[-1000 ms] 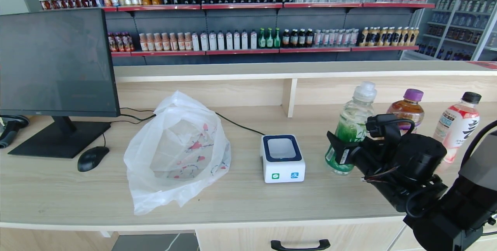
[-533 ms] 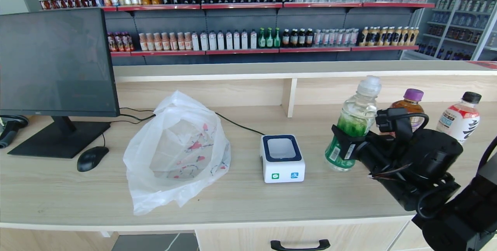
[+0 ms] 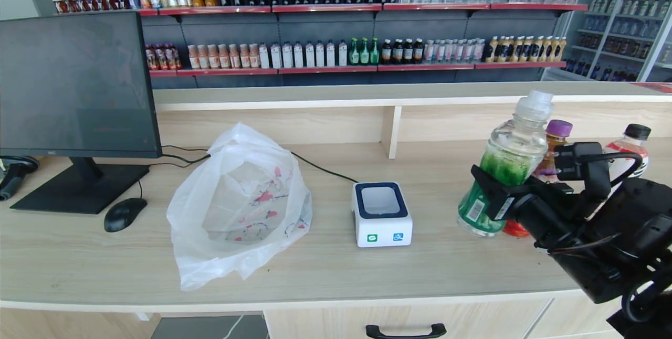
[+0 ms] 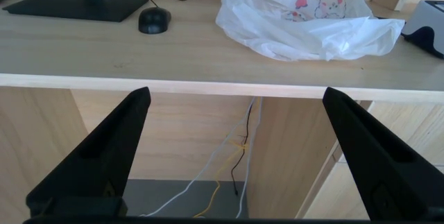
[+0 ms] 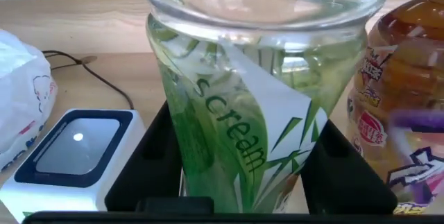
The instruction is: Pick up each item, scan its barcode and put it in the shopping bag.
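Observation:
My right gripper (image 3: 496, 197) is shut on a clear bottle with a green label (image 3: 503, 168), holding it tilted above the counter, to the right of the white barcode scanner (image 3: 381, 213). In the right wrist view the green bottle (image 5: 257, 106) sits between the fingers, with the scanner (image 5: 66, 158) beyond it. A white plastic shopping bag (image 3: 239, 208) stands open left of the scanner. A purple-capped amber bottle (image 3: 552, 145) and a black-capped pink bottle (image 3: 627, 147) stand behind the arm. My left gripper (image 4: 232, 151) hangs open below the counter's front edge, holding nothing.
A monitor (image 3: 76, 87) on its stand, a black mouse (image 3: 125, 213) and cables occupy the counter's left side. A raised wooden shelf (image 3: 399, 97) runs along the back. A drawer handle (image 3: 405, 331) sits under the counter edge. Shelves of drinks fill the background.
My right gripper has lifted the green bottle off the counter, carried it rightward and up, and tilted it. The other bottles have not moved.

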{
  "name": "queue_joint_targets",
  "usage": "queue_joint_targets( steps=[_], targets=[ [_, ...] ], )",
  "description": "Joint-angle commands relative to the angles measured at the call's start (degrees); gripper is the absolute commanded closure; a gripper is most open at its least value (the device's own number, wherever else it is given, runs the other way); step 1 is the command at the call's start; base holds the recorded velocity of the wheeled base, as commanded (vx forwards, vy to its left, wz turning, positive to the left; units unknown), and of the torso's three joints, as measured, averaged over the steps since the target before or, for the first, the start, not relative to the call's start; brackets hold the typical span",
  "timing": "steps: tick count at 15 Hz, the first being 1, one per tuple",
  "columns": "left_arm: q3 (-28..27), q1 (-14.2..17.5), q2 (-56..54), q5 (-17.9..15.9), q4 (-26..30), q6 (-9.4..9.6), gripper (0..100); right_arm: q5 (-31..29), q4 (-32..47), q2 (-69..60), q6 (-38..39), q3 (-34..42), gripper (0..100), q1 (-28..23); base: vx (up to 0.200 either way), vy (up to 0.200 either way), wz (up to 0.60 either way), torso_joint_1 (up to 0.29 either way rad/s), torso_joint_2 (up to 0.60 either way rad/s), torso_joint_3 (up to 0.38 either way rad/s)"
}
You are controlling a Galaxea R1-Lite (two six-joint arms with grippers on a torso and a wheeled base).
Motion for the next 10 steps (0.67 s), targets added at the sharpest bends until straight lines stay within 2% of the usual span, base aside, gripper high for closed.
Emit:
queue_joint_targets(
  steps=[1,7,10],
  targets=[
    [0.01,0.0,-0.02,0.0,-0.09,-0.01,0,0.08,-0.08,-7.67,0.0,5.14,100,-0.01,0.0,0.0,0.0,0.0,0.0,0.0],
    [0.01,0.0,-0.02,0.0,-0.01,-0.01,0,0.52,-0.08,-14.87,0.09,8.48,100,0.79,0.0,0.0,0.0,0.0,0.0,0.0],
    [0.01,0.0,-0.02,0.0,-0.01,-0.1,0,1.66,-0.08,-16.1,0.35,7.87,100,7.29,0.0,0.0,0.0,0.0,0.0,0.0]
  ],
)
